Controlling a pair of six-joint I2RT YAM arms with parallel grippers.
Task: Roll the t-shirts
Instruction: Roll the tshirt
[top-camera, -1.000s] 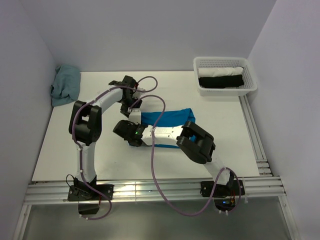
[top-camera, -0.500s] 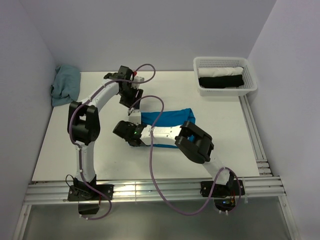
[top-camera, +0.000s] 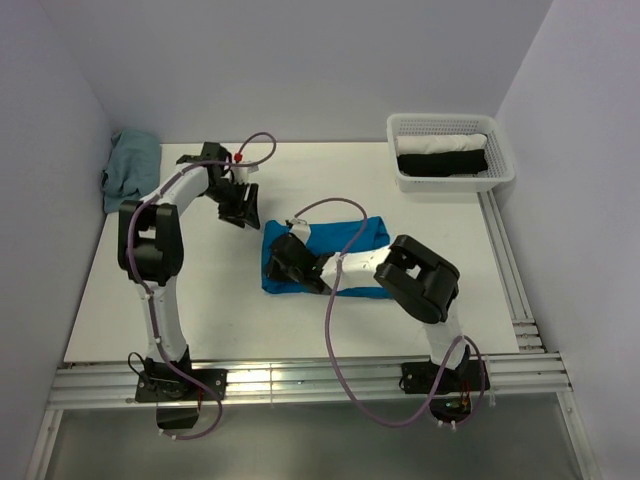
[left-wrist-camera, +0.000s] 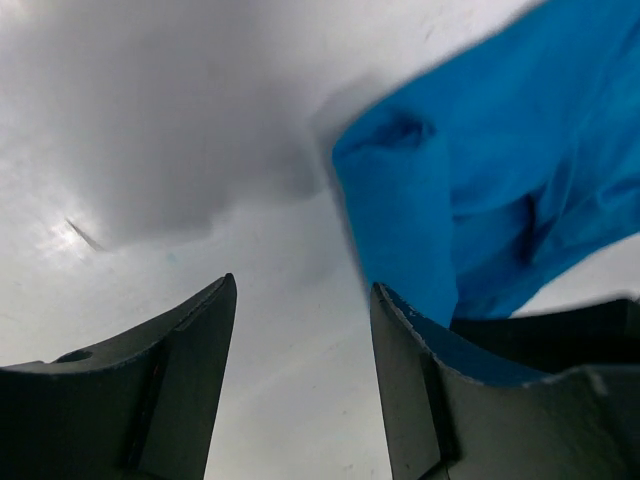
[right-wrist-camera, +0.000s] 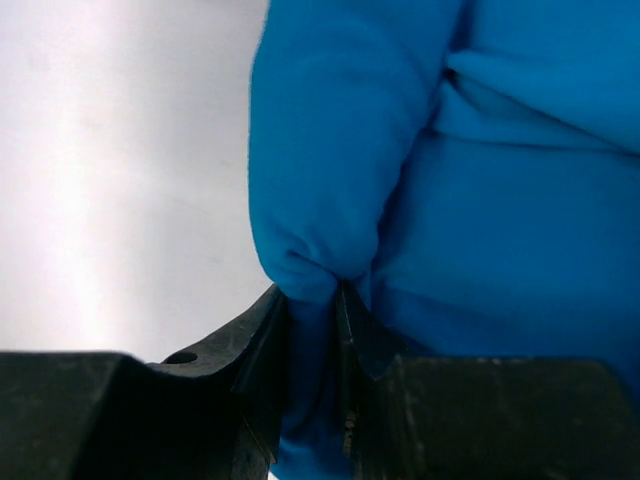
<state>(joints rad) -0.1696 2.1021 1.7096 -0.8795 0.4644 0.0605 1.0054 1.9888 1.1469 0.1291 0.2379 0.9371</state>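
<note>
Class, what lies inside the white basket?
A white roll and a black roll lie side by side in the basket; its floor beneath them is hidden.

Left tool (left-wrist-camera: 300, 300) hangs wide apart and empty; right tool (right-wrist-camera: 313, 308) pinches the t-shirt (right-wrist-camera: 480, 200).

High rear overview of the whole table (top-camera: 200, 290); both wrist views close on the same blue t-shirt (right-wrist-camera: 520, 250).

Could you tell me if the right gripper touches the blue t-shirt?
Touching: the right wrist view shows the right gripper pinching a fold of the blue t-shirt.
</note>
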